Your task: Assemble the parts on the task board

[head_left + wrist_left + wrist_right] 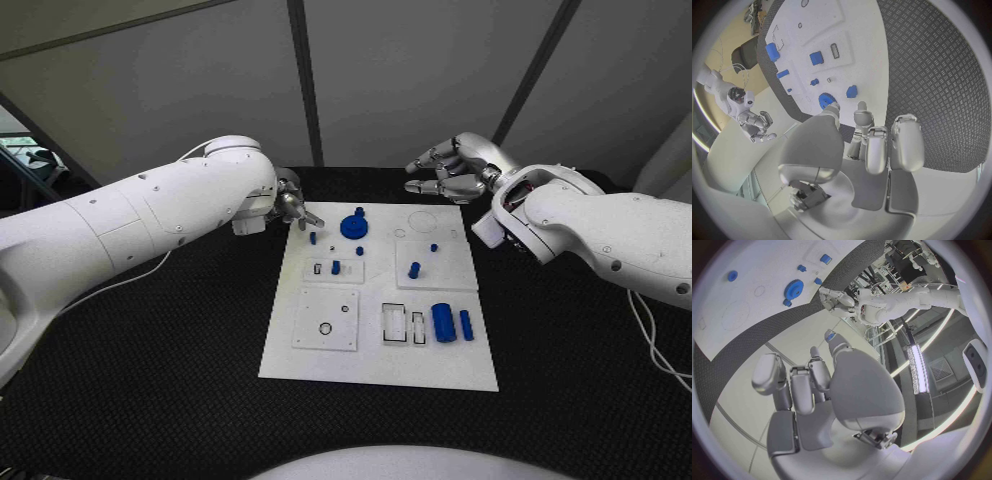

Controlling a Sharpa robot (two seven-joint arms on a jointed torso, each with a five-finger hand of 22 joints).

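Nearest the robot, the task board (378,365) lies flat in the middle of the black table (144,380), a white plate reaching away from the body. On its near part sit a square inset plate (326,320) with a small ring marked on it, two narrow rectangular slots, and beside those a large blue cylinder (443,323) with a thinner blue pin (466,325) just to its side. Farther along, small blue pegs (414,269) stand in two raised white blocks, and toward the far edge a blue gear (355,226) rests on the board. The left hand (293,208) hovers at the board's far left corner, just beside the gear; in the left wrist view its fingers (904,145) are curled in side by side with nothing visible between them, and the gear (826,100) lies just past the fingertips, apart from them. The right hand (450,172) is held beyond the board's far right corner, off the table surface; the right wrist view shows its fingers (770,372) bent inward together, holding nothing, well apart from the gear (794,288).
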